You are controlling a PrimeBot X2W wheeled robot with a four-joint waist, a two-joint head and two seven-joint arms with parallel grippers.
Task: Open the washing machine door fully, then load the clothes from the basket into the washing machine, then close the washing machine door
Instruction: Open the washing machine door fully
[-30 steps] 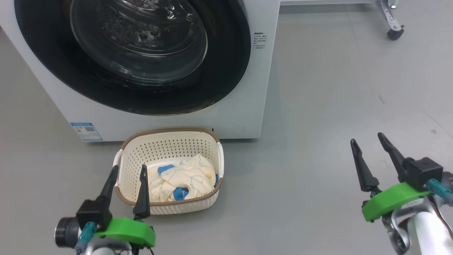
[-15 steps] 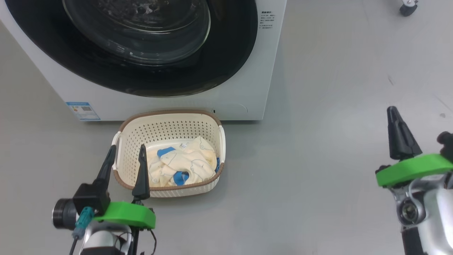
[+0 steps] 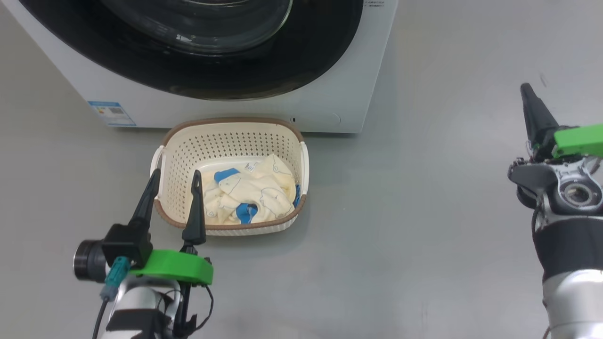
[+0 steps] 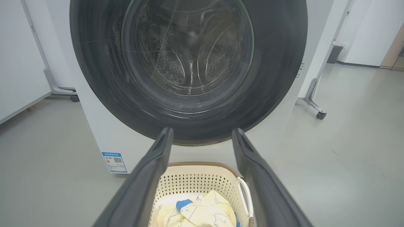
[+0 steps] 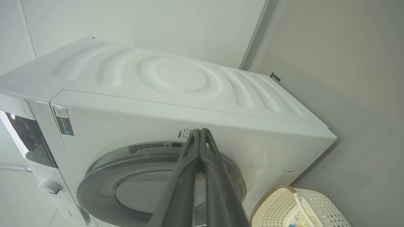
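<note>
The washing machine [image 3: 339, 70] stands at the top of the head view, and the washing machine door [image 4: 189, 63], black-rimmed with a glass bowl, stands slightly ajar from its front. On the floor right before it sits the cream basket [image 3: 231, 141] holding the cream-yellow and blue clothes [image 3: 256, 195]. Just in front of the basket's near left corner my left gripper [image 3: 175, 173] is open and holds nothing. My right gripper [image 3: 526, 88] is shut and holds nothing, off to the right over bare floor. In the right wrist view, the right gripper [image 5: 200, 130] points at the upper part of the machine's front, beside the door [image 5: 104, 179].
Grey floor [image 3: 424, 188] spreads out to the right of the machine and basket. Wheeled frame legs with casters [image 4: 320, 115] stand behind the machine on both sides. A control panel with a knob [image 5: 47, 186] sits on the machine's front.
My right gripper has shut and risen toward the right edge of the head view. The head camera has shifted, so the machine sits higher in view. The left gripper stays open.
</note>
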